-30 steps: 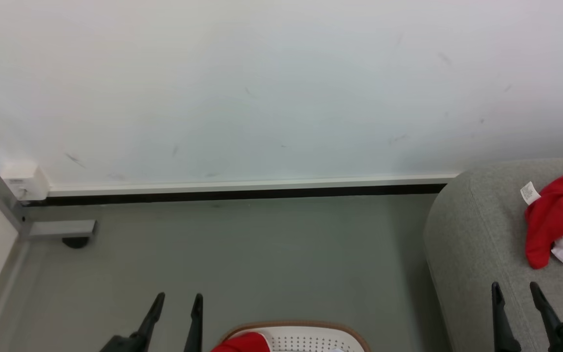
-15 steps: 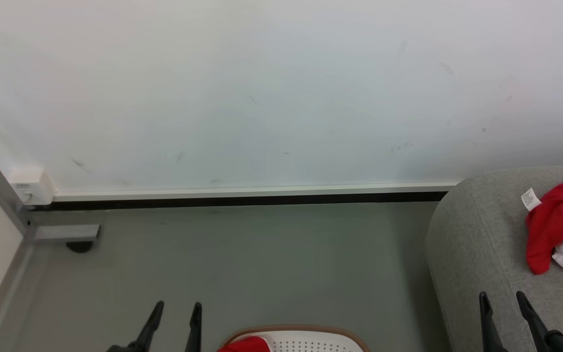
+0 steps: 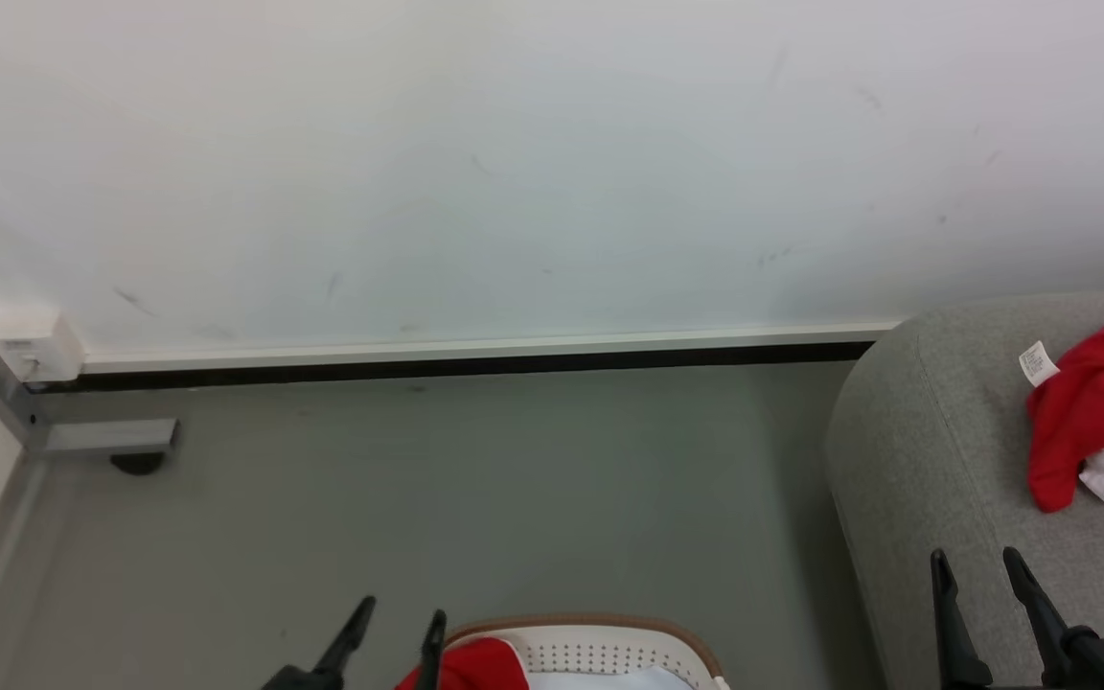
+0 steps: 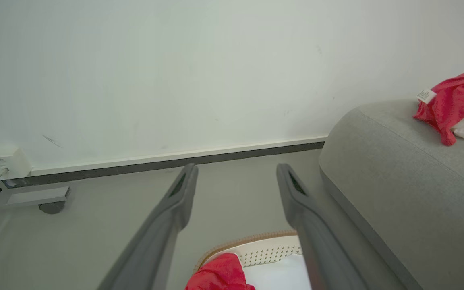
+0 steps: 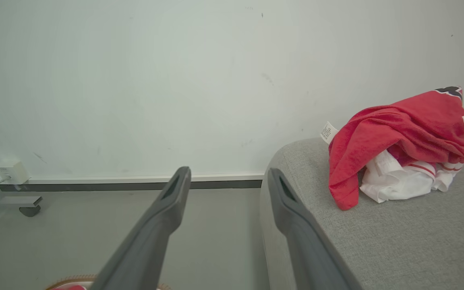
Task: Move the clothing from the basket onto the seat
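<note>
A red garment with white panels and a white label (image 3: 1089,422) (image 5: 401,137) (image 4: 451,102) lies bunched on the grey seat (image 3: 935,460) (image 5: 397,241) (image 4: 389,161) at the right. At the bottom edge stands the white basket with a tan braided rim (image 3: 609,628) (image 4: 252,239). More red clothing (image 3: 475,666) (image 4: 218,276) rests inside it at its left end. My left gripper (image 3: 403,623) (image 4: 236,171) stands open and empty just left of the basket. My right gripper (image 3: 974,565) (image 5: 228,173) is open and empty over the seat's front part, short of the garment.
A white wall with a dark baseboard strip (image 3: 466,369) runs across the back. A grey metal frame foot with a caster (image 3: 111,441) and a small white box (image 3: 30,350) sit in the left corner. Grey floor (image 3: 466,498) lies between basket and wall.
My left gripper has shifted right, up to the basket's left end. The camera has tilted slightly, so more of the basket's contents show. The right gripper has barely moved.
</note>
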